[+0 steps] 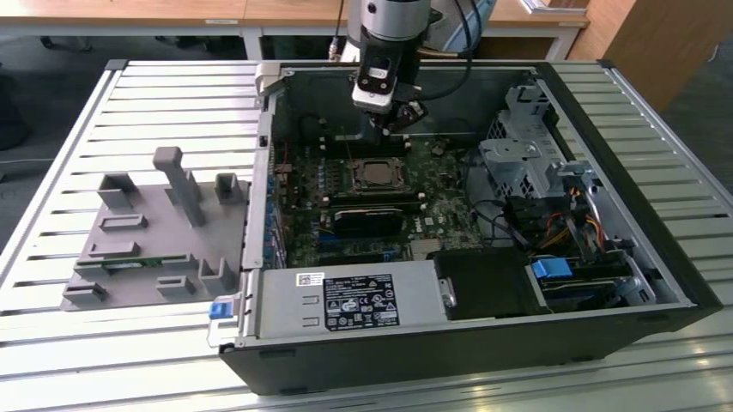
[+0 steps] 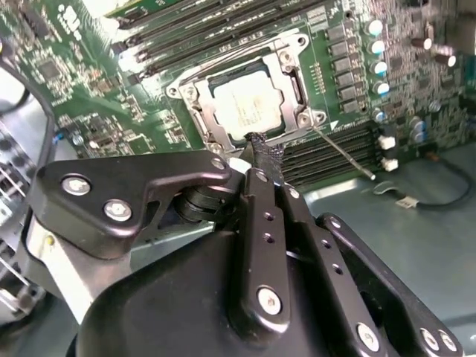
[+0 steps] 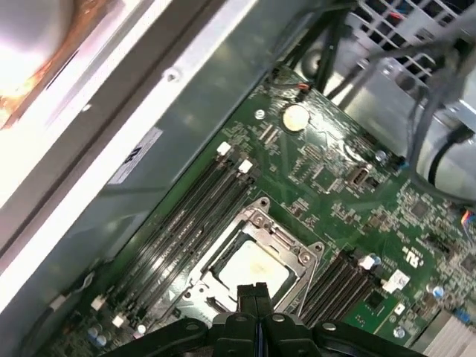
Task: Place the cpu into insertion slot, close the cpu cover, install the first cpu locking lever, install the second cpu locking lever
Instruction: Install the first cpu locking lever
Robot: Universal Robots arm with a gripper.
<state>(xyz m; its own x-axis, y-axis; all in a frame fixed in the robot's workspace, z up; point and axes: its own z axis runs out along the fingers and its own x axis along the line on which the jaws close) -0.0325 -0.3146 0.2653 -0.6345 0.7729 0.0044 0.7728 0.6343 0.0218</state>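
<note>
Hovering just above the socket's edge, your tool [image 3: 253, 288] has its fingers pressed together, gripping nothing.
You find the cpu [image 2: 249, 104] seated in the socket on the green board [image 3: 327, 171], with the cpu cover [image 2: 291, 80] lying flat around it. One thin locking lever [image 2: 342, 152] angles out free from the socket's corner.

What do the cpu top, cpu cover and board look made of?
cpu: pale matte metal lid, soft sheen.
cpu cover: stamped grey sheet metal, likely steel, bright glints on edges.
board: green lacquered laminate, probably fibreglass, with fine traces.
</note>
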